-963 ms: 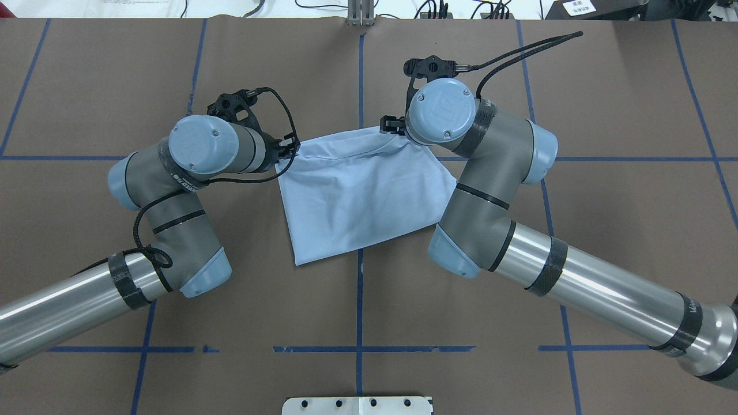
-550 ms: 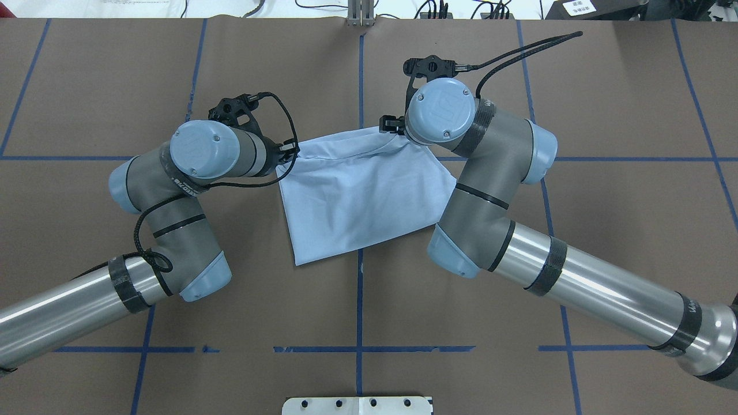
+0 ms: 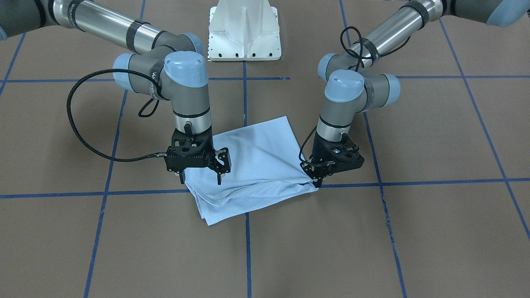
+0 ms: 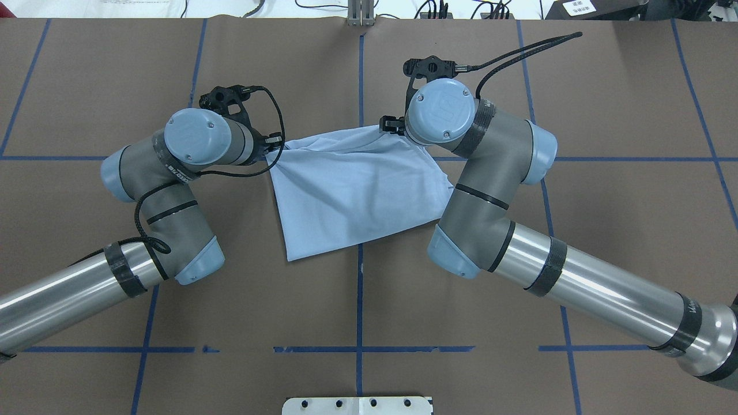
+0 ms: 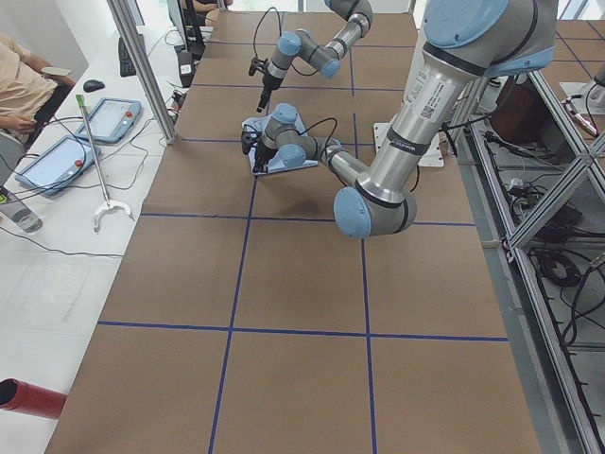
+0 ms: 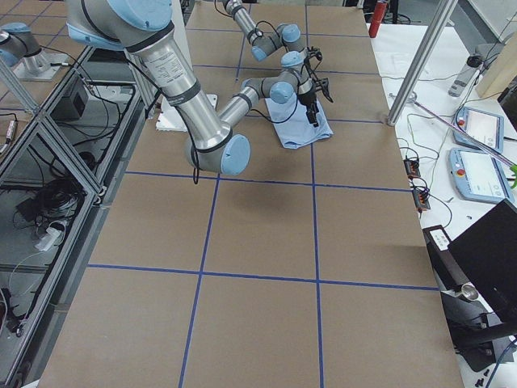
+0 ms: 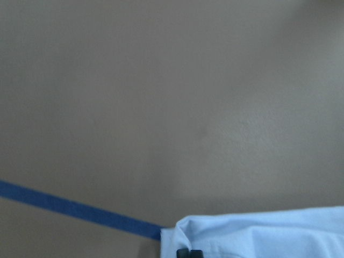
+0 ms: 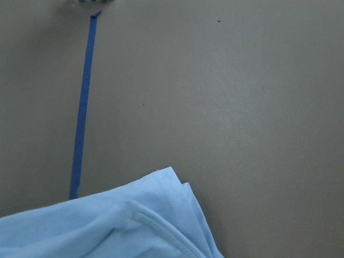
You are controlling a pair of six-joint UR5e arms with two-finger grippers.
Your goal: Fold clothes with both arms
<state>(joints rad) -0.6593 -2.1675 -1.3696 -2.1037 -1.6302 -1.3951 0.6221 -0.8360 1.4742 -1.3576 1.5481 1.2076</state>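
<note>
Since the left gripper [image 3: 318, 182] clamps one corner of the folded T-shirt [image 3: 256, 161] on the table [image 3: 434, 231], we advise that the right gripper [image 3: 200, 179], jaws apart over the other, close before lifting.

Your brown table cover [image 4: 634, 259] is crossed by blue tape lines [image 4: 358, 349]. The white pedestal base [image 3: 244, 31] sits at the top centre of the front-facing view. In the exterior left view, look to the upper left: a tablet [image 5: 112, 118] and a second tablet [image 5: 52, 163] lie on the white side desk [image 5: 57, 274], with a grabber stick [image 5: 95, 161] between them. A seated person [image 5: 24, 85] is at the left edge, and a red cylinder [image 5: 28, 397] lies in the lower left corner.
</note>
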